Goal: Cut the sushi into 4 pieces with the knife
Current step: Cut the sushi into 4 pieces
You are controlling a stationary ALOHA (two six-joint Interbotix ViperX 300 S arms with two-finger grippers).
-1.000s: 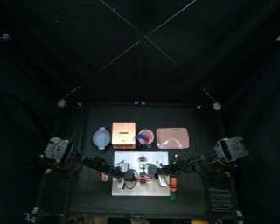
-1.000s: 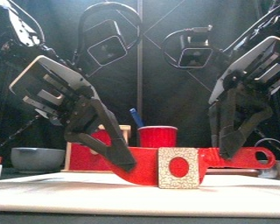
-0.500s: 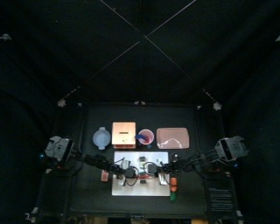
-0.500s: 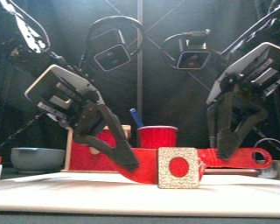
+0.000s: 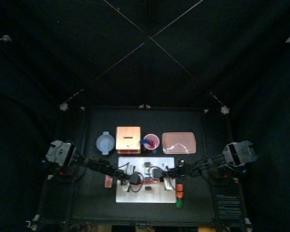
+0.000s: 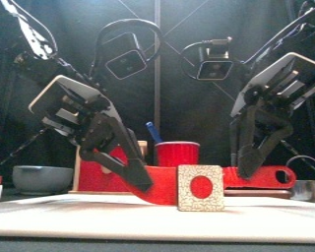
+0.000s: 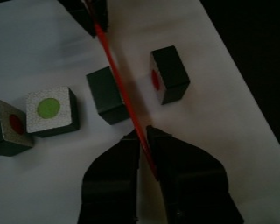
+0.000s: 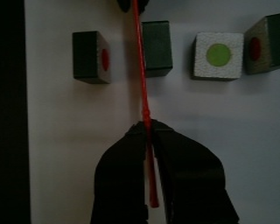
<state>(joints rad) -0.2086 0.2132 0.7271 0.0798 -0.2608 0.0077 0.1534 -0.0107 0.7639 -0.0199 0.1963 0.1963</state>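
White cutting board [image 6: 68,212] on the surface carries the toy sushi roll [image 7: 109,94], seen as four dark green blocks in a row. The end block [image 6: 200,187], with a speckled face and red centre, stands below and between the two end effectors, just this side of the blade. The red knife [image 6: 263,180] spans from the left end effector [image 6: 134,177] to the right end effector [image 6: 243,169], each clamped tight on one end. Its blade sits in the gap before the second block [image 8: 157,45]. Beyond lie a green-centred block [image 8: 219,54], tipped face-up, and a fourth block [image 8: 271,44]; whether these two are fully parted cannot be told. Behind the end effectors stands a red cup [image 6: 177,154] holding a blue knife [image 6: 151,131], with a blue-grey bowl [image 6: 39,177] beyond the left one.

Likely hazards:
- Uneven motion of the two arms could twist or slip the knife.
- A sideways drag could topple or scatter the loose blocks.
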